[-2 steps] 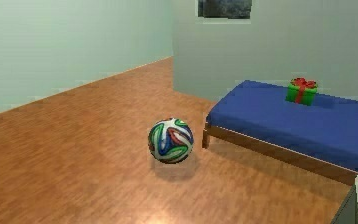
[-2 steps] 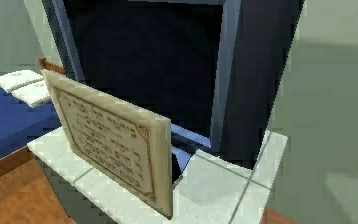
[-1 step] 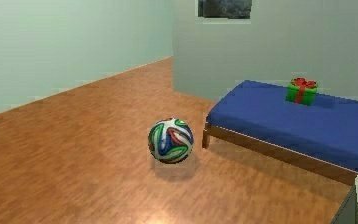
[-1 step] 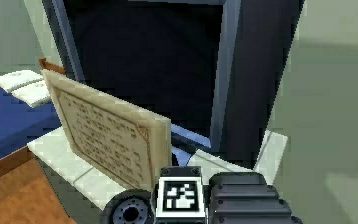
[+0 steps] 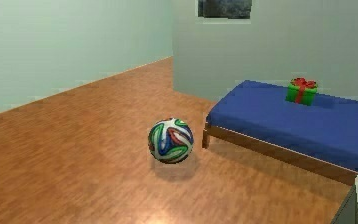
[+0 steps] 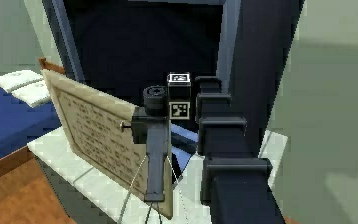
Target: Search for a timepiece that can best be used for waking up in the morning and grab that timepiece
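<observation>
Searching a bedroom for an alarm clock; where it stands, which way it faces and how its long axis runs cannot be told. A patterned ball lies on the floor near the corner of a blue bed, with a green gift box at the bed's far edge. On a white tabletop, a tan lettered board stands behind the gripper. Whether its fingers are apart, together or holding anything cannot be told. Such a clock is likely light, rigid and smooth-cased, with a fragile face, so it is best taken across its sides.
</observation>
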